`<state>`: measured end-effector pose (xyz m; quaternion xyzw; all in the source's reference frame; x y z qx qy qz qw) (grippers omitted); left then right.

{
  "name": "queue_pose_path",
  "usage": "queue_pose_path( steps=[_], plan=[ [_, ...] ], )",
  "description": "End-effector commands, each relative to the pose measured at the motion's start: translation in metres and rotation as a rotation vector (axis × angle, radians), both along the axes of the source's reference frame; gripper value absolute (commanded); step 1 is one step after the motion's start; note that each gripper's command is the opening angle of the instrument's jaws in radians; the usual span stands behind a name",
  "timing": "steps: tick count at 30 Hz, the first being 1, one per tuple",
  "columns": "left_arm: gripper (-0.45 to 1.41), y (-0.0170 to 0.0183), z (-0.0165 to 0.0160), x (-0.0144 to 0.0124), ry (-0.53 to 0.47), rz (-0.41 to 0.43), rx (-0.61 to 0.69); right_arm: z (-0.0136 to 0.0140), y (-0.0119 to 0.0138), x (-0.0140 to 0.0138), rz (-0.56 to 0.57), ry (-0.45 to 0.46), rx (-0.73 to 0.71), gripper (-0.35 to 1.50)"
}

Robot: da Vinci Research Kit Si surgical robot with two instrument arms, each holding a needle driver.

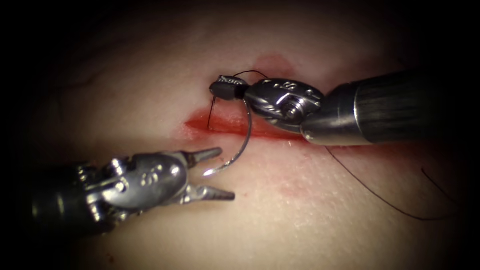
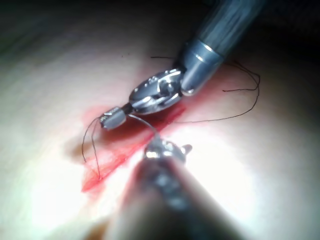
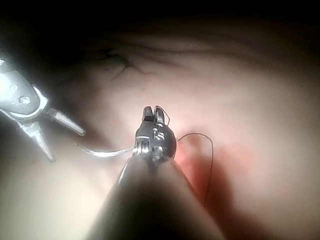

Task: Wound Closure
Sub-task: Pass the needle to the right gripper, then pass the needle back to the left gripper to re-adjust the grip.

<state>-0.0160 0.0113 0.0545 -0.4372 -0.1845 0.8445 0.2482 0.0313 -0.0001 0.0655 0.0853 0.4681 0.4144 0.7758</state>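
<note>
Tissue (image 1: 150,90) cut | right pincer (image 1: 227,89) grips needle (image 1: 245,140) | left pincer (image 1: 217,172) open, empty | thread (image 2: 240,112)

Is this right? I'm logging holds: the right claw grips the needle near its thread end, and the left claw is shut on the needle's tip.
One thing is wrong: the left claw is open and holds nothing; the tip lies free between its jaws, as the endoscope view shows. The right claw does grip the needle near its thread end, outside the tissue.

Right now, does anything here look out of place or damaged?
Nothing stands out. The right hand holds the needle near its thread end, clear of the tissue; the left hand is open and empty.
</note>
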Motion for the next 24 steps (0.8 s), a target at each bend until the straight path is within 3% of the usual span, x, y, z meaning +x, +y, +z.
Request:
queue_pose_path(
  steps=[1, 3, 6, 13, 19, 24],
  plan=[
    [0.44, 0.0005, 0.0004, 0.0006, -0.046, -0.025, 0.039, 0.0006, -0.0008, -0.0001, 0.005, 0.017, -0.002, -0.35],
    [0.36, 0.0017, 0.0000, 0.0026, -0.111, -0.046, 0.088, 0.0003, -0.0012, -0.0006, -0.008, 0.045, -0.002, -0.35],
    [0.33, 0.0024, 0.0005, 0.0033, -0.131, -0.059, 0.107, 0.0000, -0.0016, -0.0007, 0.018, 0.125, -0.036, -0.35],
    [0.31, 0.0029, 0.0024, 0.0023, -0.164, -0.080, 0.174, -0.0008, -0.0019, -0.0005, 0.018, 0.258, -0.096, -0.35],
    [0.30, 0.0035, 0.0055, 0.0011, -0.289, -0.093, 0.295, -0.0018, -0.0013, -0.0006, 0.007, 0.434, -0.220, -0.35],
    [0.28, 0.0033, 0.0059, 0.0011, -0.366, -0.081, 0.363, -0.0029, -0.0007, -0.0004, -0.001, 0.534, -0.296, -0.35]
  ],
)
